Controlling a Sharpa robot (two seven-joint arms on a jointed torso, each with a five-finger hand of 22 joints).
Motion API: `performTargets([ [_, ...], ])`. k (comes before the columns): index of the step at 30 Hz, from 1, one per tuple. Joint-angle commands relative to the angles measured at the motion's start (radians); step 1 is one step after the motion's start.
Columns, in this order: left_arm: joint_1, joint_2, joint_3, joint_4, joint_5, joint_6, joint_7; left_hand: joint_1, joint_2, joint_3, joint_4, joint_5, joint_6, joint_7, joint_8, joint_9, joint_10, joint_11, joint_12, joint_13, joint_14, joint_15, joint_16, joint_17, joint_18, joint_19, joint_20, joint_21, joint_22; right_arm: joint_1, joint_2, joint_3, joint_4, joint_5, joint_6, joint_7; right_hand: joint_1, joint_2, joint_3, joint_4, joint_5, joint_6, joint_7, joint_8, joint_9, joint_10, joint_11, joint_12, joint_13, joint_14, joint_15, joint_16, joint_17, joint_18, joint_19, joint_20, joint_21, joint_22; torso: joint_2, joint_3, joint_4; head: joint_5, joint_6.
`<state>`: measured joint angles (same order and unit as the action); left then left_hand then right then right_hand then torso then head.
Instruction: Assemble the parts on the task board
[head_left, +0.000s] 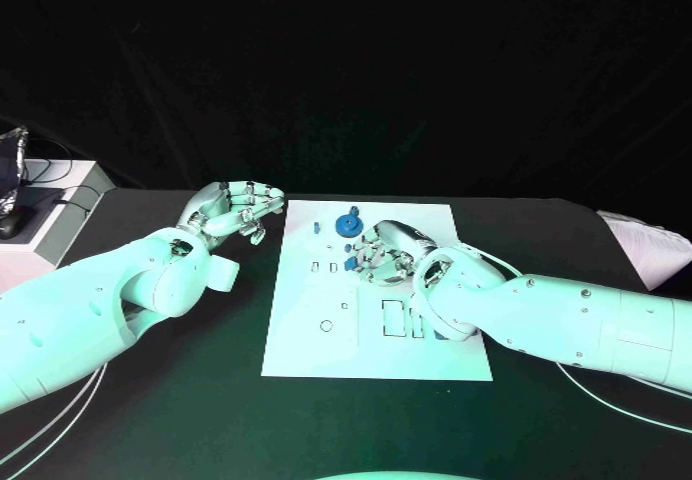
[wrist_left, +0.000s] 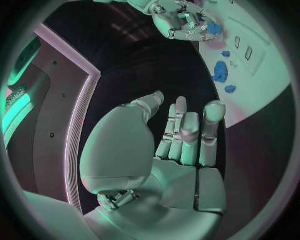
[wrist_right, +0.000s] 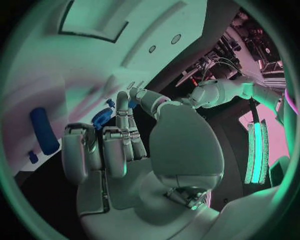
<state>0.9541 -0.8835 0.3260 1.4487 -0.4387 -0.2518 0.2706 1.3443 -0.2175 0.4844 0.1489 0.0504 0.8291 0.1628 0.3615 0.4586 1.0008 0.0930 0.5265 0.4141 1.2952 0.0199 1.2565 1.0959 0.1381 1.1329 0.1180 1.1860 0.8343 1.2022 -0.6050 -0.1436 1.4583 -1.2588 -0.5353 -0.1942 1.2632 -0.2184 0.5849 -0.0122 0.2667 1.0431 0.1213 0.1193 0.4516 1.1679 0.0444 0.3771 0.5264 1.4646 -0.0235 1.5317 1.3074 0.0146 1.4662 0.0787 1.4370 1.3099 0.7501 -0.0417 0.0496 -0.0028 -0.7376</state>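
Note:
The white task board (head_left: 378, 340) lies in the middle of the table. A blue gear (head_left: 349, 224) stands near its far edge, with small blue parts (head_left: 353, 263) just in front of it. My right hand (head_left: 389, 250) is low over the board beside these parts, some fingers curled and thumb and one finger stretched toward a small blue block. A blue cylinder (wrist_right: 44, 131) lies on the board next to the curled fingers. Whether the fingertips pinch a part is hidden. My left hand (head_left: 231, 212) floats off the board's left edge, fingers (wrist_left: 181, 130) half-curled, holding nothing.
Slots and outlines are marked on the board's middle (head_left: 394, 318). A pale box (head_left: 58, 215) with cables stands at the table's far left and a white object (head_left: 649, 245) at the right edge. Black table (head_left: 173, 400) surrounds the board.

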Motion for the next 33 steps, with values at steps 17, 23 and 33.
performTargets([
  [17,0.000,-0.007,0.001,0.004,0.000,0.004,-0.001,0.007,0.003,0.004,-0.002,0.000,-0.010,0.000,-0.001,-0.002,-0.009,-0.002,0.006,0.000,0.005,0.003,0.005,-0.002,0.007,0.005,0.002,0.005,0.002,0.068,0.025,0.002,0.042,-0.329,0.217,-0.267,-0.020,-0.010,-0.007,0.015,-0.003,0.002,-0.003,-0.006,0.001,0.010,-0.005,0.017,0.008,0.081,-0.008,-0.002,0.144,0.014,0.056,-0.005,0.010,0.198,0.003,0.0001,0.0012,-0.001,0.005],
  [23,0.000,-0.007,0.001,0.004,0.000,0.004,-0.002,0.007,0.003,0.004,-0.002,0.000,-0.010,0.000,-0.001,-0.002,-0.009,-0.002,0.006,0.000,0.005,0.003,0.005,-0.002,0.007,0.005,0.002,0.005,0.002,0.081,0.032,0.002,0.049,-0.353,0.260,-0.295,-0.022,-0.011,-0.007,0.017,-0.002,0.003,-0.004,-0.005,0.001,0.012,-0.006,0.020,0.009,0.081,-0.008,-0.003,0.142,0.014,0.056,-0.006,0.011,0.198,0.003,0.0003,0.0004,0.000,0.005],
  [33,0.000,-0.007,0.001,0.003,-0.001,0.004,-0.003,0.007,0.003,0.004,-0.002,0.000,-0.010,0.000,-0.001,-0.002,-0.009,-0.002,0.006,0.000,0.005,0.003,0.005,-0.002,0.007,0.005,0.002,0.005,0.002,0.091,0.059,0.000,0.039,-0.416,0.369,-0.331,-0.026,-0.015,-0.009,0.022,-0.002,0.002,-0.004,-0.007,0.000,0.013,-0.007,0.022,0.012,0.080,-0.009,-0.004,0.138,0.015,0.055,-0.006,0.006,0.196,0.003,0.0023,0.0011,0.000,0.002],
])
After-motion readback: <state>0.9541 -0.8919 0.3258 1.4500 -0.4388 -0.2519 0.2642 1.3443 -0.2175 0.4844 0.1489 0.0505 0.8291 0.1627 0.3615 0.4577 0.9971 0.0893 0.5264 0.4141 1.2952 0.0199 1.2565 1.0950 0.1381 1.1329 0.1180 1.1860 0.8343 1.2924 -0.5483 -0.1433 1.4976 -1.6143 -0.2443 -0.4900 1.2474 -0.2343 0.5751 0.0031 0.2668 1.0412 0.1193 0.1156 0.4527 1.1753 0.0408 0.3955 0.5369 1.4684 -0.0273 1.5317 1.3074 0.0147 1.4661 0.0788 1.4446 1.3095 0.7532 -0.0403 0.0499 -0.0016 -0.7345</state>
